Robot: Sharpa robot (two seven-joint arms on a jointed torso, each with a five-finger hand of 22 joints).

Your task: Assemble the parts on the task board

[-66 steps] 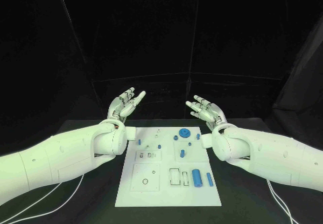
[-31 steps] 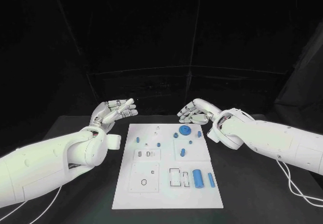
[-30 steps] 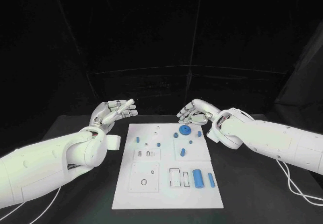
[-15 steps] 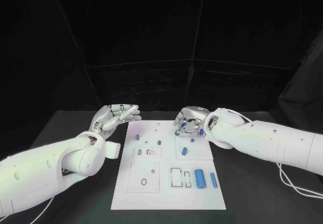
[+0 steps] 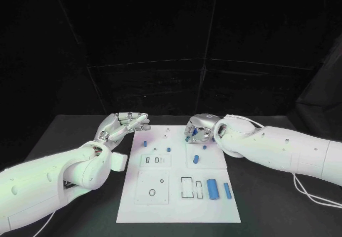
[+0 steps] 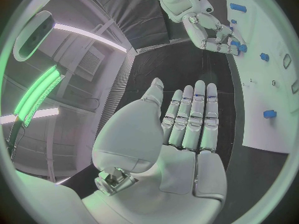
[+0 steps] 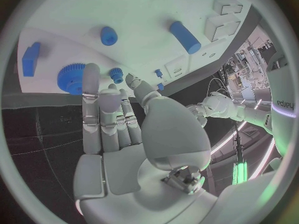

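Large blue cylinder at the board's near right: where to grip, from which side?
Probably mid-length, across its round sides, from above: the large blue cylinder lies flat, long axis pointing away from the robot, with a slimmer blue pin alongside.

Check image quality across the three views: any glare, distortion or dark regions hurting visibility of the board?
Head view: background black, task board evenly lit, small parts legible, no glare. Left wrist view: heavy fisheye bending the board edge, bright green light strip in the room beyond, left hand sharp. Right wrist view: same fisheye curve, right hand hides part of the blue gear.
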